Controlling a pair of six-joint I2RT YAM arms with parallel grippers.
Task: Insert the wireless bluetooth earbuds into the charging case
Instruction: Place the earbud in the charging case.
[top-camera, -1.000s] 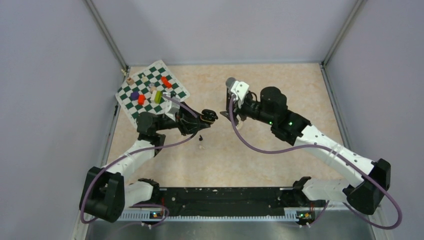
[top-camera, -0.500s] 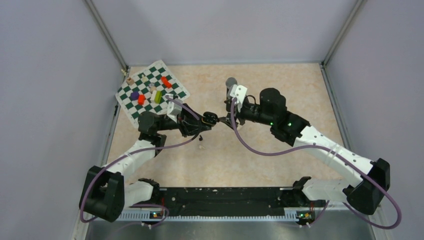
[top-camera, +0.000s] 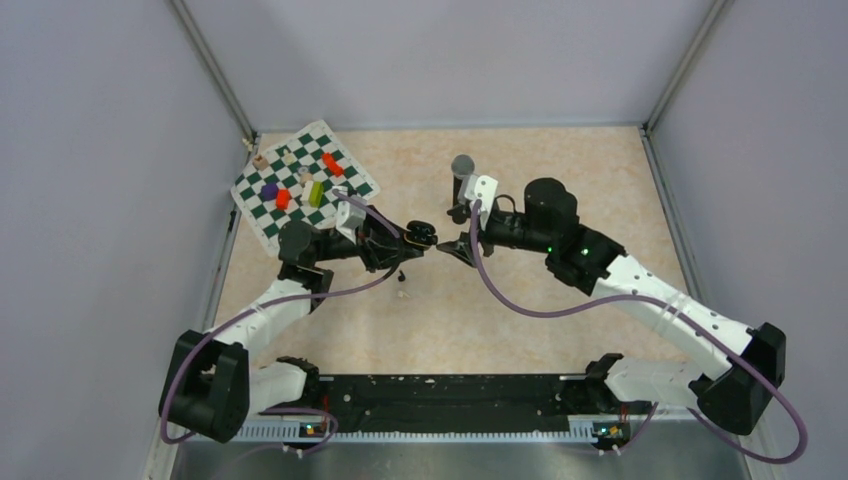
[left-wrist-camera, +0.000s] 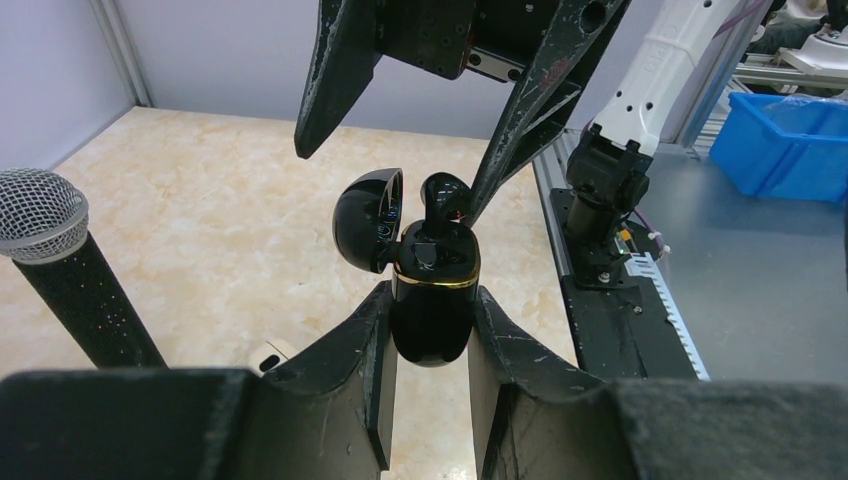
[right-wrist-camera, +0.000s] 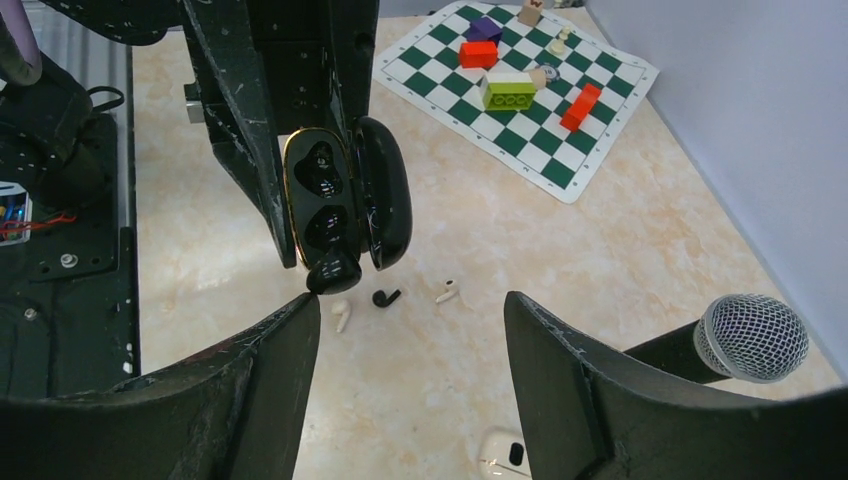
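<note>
My left fingers (left-wrist-camera: 372, 335) clamp the open case (left-wrist-camera: 432, 300). An earbud (left-wrist-camera: 443, 200) stands half-seated atop it, between my spread, empty right fingers (left-wrist-camera: 535, 100).

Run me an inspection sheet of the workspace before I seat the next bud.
Surface: beige table, nothing spilled seen.
Job's things: open black charging case, one black earbud standing proud of its socket; loose black earbud and two white earbuds on the table; white case lying nearby.
Clutter: upright microphone; checkered mat with coloured blocks.
Grippers: left gripper shut on the black charging case; right gripper open, one finger beside that earbud.
Cables: purple cables along both arms, clear of the things.
Surroundings: grey walls; blue bin beyond the table.
</note>
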